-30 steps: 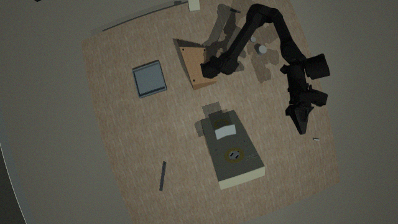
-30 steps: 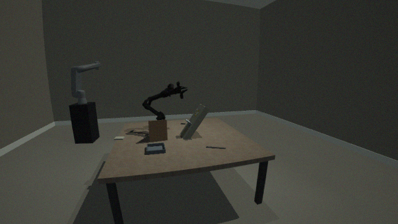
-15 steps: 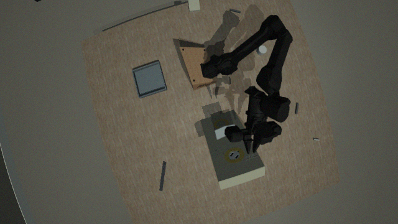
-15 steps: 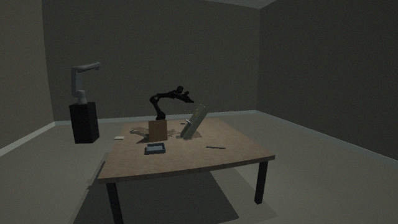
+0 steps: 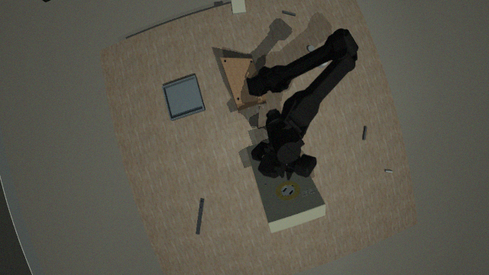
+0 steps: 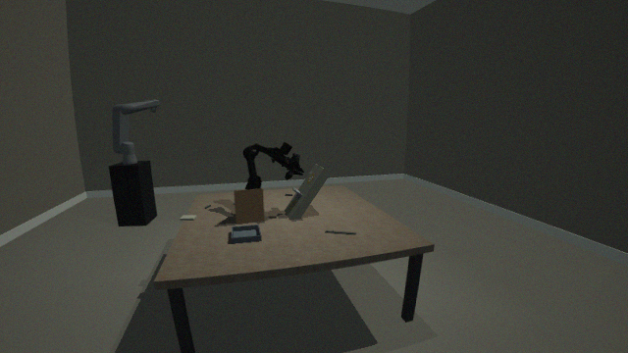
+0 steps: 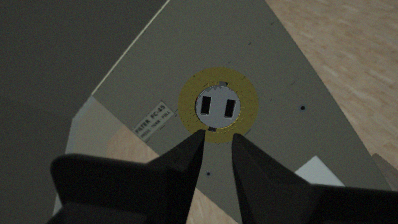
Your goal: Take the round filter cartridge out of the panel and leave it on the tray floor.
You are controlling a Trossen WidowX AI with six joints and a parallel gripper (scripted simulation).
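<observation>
The round grey cartridge [image 5: 287,190] [image 7: 218,107] sits in the slanted service panel [image 5: 294,209] [image 7: 270,95] [image 6: 306,193], inside a yellow ring. Its two dark slots stand side by side, nearly upright in the wrist view. My gripper [image 5: 286,177] [image 7: 218,137] is open by a narrow gap, with nothing between the fingertips. The tips appear just below the cartridge in the wrist view, one roughly under each slot, and seem clear of the panel face; the exact distance is hard to tell. The blue-grey tray [image 5: 184,96] [image 6: 245,240] is empty, left of the panel in the top view.
An orange-brown board [image 5: 234,74] [image 6: 249,206] stands between the tray and the arm's base. A dark bar [image 5: 200,216] [image 6: 340,232] lies left of the panel in the top view. Small dark pieces [image 5: 364,133] [image 5: 289,13] lie elsewhere on the table. A pale plate [image 7: 319,171] is on the panel.
</observation>
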